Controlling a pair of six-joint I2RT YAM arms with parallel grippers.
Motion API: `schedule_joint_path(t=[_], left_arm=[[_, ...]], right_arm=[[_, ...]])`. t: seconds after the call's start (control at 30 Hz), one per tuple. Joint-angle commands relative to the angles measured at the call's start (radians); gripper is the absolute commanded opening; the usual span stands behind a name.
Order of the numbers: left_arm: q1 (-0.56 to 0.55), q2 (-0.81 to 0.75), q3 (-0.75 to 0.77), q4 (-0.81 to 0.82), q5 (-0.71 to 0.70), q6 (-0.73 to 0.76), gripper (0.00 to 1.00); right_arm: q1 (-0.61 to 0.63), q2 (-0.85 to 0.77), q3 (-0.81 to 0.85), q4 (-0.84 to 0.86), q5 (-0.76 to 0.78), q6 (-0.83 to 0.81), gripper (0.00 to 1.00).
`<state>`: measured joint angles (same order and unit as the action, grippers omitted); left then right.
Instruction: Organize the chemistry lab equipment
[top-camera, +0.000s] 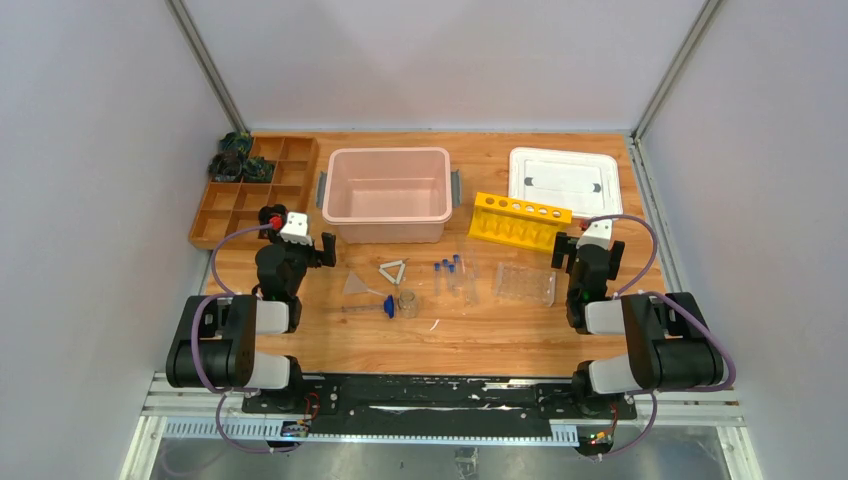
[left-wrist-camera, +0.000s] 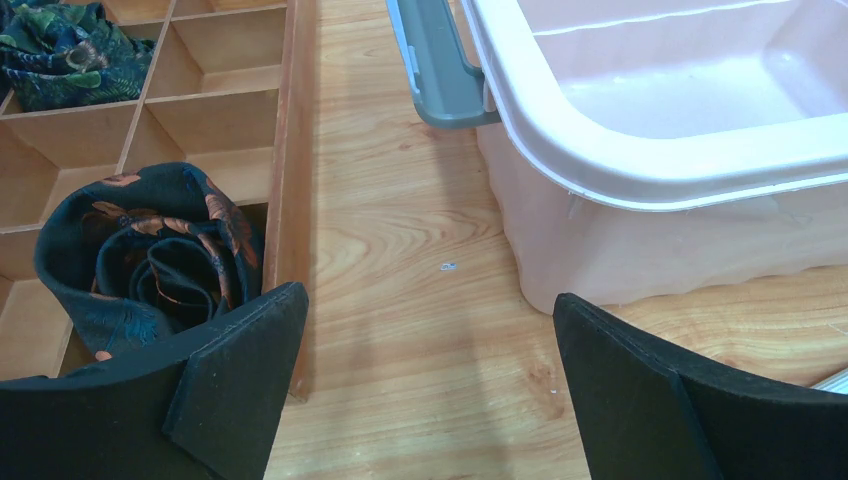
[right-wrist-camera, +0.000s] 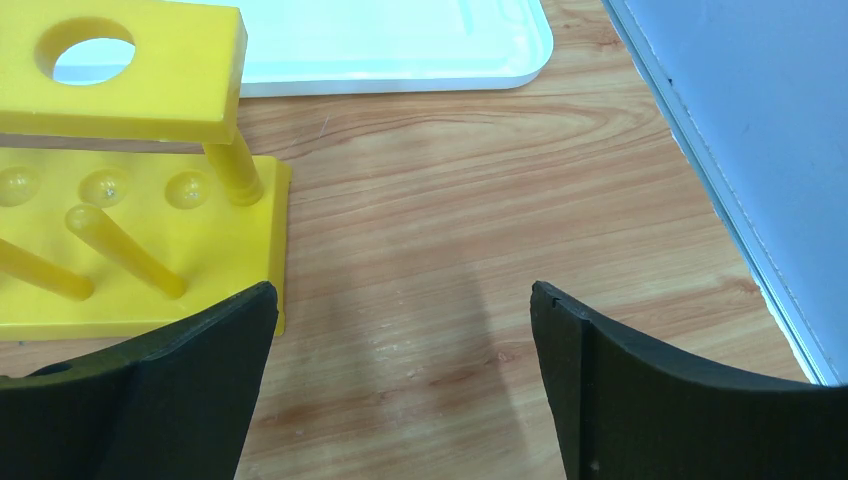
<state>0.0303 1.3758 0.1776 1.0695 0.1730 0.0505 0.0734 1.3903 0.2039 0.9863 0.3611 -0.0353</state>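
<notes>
**Loose glassware on the bench before the first pick.** The small clear blue-capped vials (top-camera: 450, 268) appear to lie close together at the middle of the bench, towards its near edge. The clear vial tray (top-camera: 524, 284) is placed just to their right, and the yellow holed rack (top-camera: 520, 220) stands beyond it, towards the far right corner. To the left of the vials are found the pale triangle (top-camera: 393, 271), the clear funnel (top-camera: 357, 285), the tiny beaker (top-camera: 407, 302) and the clear glass tube (top-camera: 365, 308). Whether any of these touch cannot be told.

A pink bin (top-camera: 389, 195) is set at the middle of the far edge. A white lid (top-camera: 565, 181) lies at the far right corner and a wooden compartment tray (top-camera: 255, 190) at the far left.

The left gripper (left-wrist-camera: 428, 305) is spread fully and holds nothing; it is aimed at bare bench between the compartment tray and the bin. The right gripper (right-wrist-camera: 402, 295) is likewise wide apart and empty, beside the end of the rack.

Nothing is held, so the opening pick is judged to be the step in hand. The vials, being nearest the tray, are best taken singly by the right arm. Each should be approached from above, with the jaws set across the body rather than the cap. The jaws should be closed gently, since round glass is likely to roll or slip. Neighbouring vials should be cleared by the open fingers. Each vial should be lowered upright into a cell before it is released.
</notes>
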Motion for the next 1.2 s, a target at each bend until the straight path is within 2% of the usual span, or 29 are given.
schedule_joint_path(t=[0.0,0.47,0.53,0.57,0.6,0.67,0.7,0.83,0.9,1.03,1.1,1.17], left_arm=[[-0.003,0.002,0.006,0.046,-0.004,0.009,1.00],[-0.003,0.004,0.005,0.044,-0.003,0.009,1.00],[-0.003,0.002,0.003,0.047,-0.003,0.009,1.00],[-0.002,-0.005,-0.001,0.061,-0.015,0.001,1.00],[0.004,-0.026,0.008,0.025,-0.033,-0.010,1.00],[0.016,-0.075,0.024,-0.035,-0.040,-0.026,1.00],[0.038,-0.113,0.060,-0.114,-0.014,-0.042,1.00],[0.080,-0.217,0.287,-0.666,0.019,-0.006,1.00],[0.120,-0.256,0.364,-0.821,0.090,0.003,1.00],[0.176,-0.302,0.592,-1.227,0.205,0.067,1.00],[0.181,-0.304,0.714,-1.395,0.215,0.107,1.00],[0.187,-0.297,0.801,-1.520,0.221,0.125,1.00]], right_arm=[[-0.010,-0.008,0.015,0.017,0.001,-0.001,1.00],[-0.009,-0.008,0.016,0.018,0.001,-0.003,1.00],[-0.007,-0.026,0.001,0.060,-0.025,-0.035,1.00],[0.022,-0.064,0.009,0.038,0.054,-0.044,1.00],[0.037,-0.141,0.041,-0.061,0.148,-0.025,1.00],[0.039,-0.263,0.132,-0.417,0.256,0.096,1.00],[0.035,-0.315,0.175,-0.546,0.263,0.157,1.00],[0.036,-0.466,0.292,-0.889,0.275,0.283,1.00],[0.030,-0.543,0.341,-1.023,0.263,0.382,1.00],[0.014,-0.601,0.588,-1.338,0.096,0.489,1.00],[0.014,-0.578,0.687,-1.402,-0.006,0.486,1.00],[0.010,-0.554,0.777,-1.465,-0.085,0.582,1.00]])
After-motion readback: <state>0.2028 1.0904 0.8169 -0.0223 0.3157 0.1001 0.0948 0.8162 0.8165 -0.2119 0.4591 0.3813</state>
